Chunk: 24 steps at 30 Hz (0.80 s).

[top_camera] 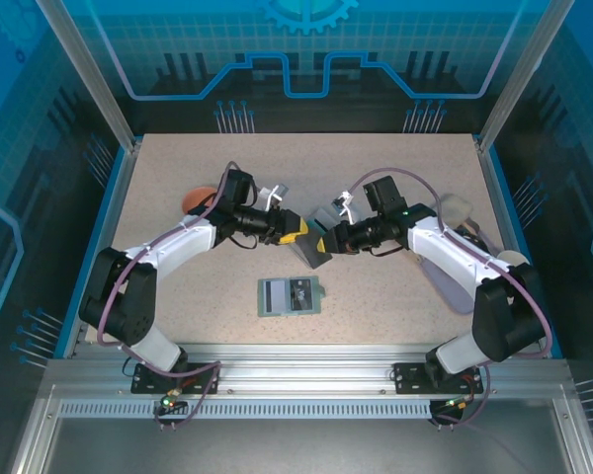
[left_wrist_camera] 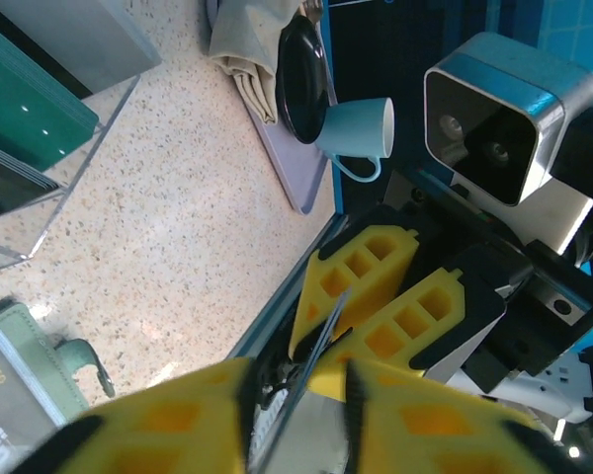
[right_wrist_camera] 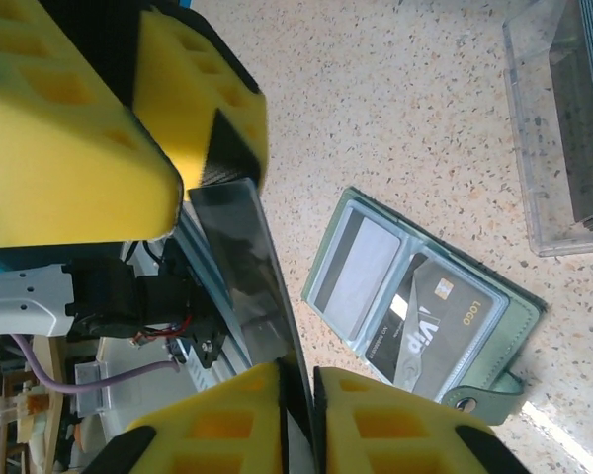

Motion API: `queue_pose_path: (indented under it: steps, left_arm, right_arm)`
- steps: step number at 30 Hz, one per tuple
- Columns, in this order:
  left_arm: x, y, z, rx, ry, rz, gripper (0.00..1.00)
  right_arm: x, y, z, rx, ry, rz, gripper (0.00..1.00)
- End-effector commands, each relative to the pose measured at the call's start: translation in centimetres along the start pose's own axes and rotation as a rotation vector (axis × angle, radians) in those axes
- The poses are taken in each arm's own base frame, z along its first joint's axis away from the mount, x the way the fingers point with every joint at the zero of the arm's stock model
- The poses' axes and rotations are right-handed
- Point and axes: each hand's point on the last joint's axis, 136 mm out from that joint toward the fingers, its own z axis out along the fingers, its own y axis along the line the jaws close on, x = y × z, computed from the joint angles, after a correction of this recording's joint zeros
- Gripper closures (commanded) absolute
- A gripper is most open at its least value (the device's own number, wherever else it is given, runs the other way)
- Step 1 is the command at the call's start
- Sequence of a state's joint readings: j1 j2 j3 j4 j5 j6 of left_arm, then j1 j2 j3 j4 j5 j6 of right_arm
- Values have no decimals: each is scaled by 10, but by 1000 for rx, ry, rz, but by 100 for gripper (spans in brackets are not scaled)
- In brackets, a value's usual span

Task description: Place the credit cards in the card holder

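While right gripper pinches dark card, left gripper straddles it.

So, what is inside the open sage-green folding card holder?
The card holder shows a dark VIP card and a whitish card in its slots; anything behind them is covered.

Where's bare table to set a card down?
Free: the far strip behind both arms, and near patches either side of the card holder, bounded by the arms. Crowded: centre, where left tool and right tool meet by the clear box; right edge has the mat.
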<state>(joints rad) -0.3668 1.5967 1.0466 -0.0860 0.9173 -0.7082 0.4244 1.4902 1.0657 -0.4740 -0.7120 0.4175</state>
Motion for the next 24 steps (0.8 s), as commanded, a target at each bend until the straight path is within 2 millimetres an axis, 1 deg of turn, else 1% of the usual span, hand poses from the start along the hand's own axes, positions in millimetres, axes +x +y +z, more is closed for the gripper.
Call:
queue_pose_path:
  steps: [1, 2, 3, 5, 7, 9, 13, 17, 21, 24]
  left_arm:
    - [-5, -3, -13, -43, -50, -10, 50]
    - [-8, 6, -16, -86, -78, -35, 47]
    - [-10, 10, -19, -108, -103, -46, 46]
    - [-16, 27, -30, -180, -173, -111, 37]
    - [-18, 42, -39, -244, -228, -155, 36]
    - [-17, 53, -49, -311, -280, -188, 35]
    - [-13, 59, -66, -372, -356, -206, 32]
    - [-8, 61, -78, -404, -395, -205, 32]
    - [-4, 61, -90, -415, -431, -206, 30]
    - [-2, 61, -95, -415, -446, -208, 28]
  right_arm:
    - [-4, -13, -1, 60, -23, 25, 88]
    - [-6, -19, -1, 94, -21, 30, 89]
    - [-8, -21, -1, 109, -15, 27, 90]
    - [-15, -26, 0, 150, -16, 13, 93]
    - [-19, -38, 1, 236, -4, -2, 94]
    - [-24, -47, 4, 332, 25, -54, 94]
    - [-32, -51, 16, 440, 85, -183, 94]
    - [-38, -46, 30, 460, 147, -297, 94]
    - [-43, -58, 40, 522, 215, -350, 94]
    - [-45, -71, 47, 585, 263, -380, 94]
